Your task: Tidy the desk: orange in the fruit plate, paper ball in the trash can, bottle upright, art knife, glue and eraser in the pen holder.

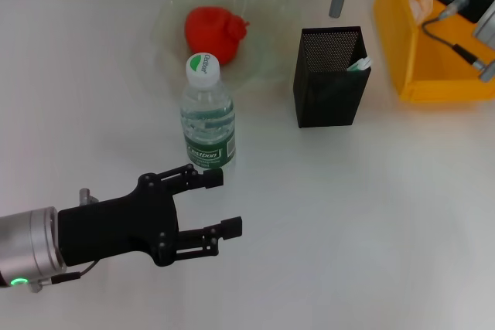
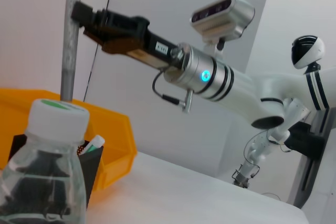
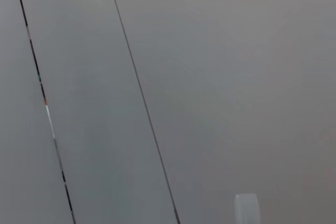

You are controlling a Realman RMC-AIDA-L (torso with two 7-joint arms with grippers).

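White desk bare at right; left hand spread beside upright bottle.

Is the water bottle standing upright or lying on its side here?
Upright: the bottle stands on the table with its white cap on top. The open left gripper is beside its base, not gripping it.

The bottle stands upright on the bench, clear plastic with a dark green label and a white cap bearing a green mark. Just behind it the orange, red-orange and round, sits inside the fruit plate, a pale translucent green bowl with a wavy rim. To the right stands the pen holder, a tall black mesh box with something white and green poking out of its top. Beyond it is the trash can, a bright yellow bin.
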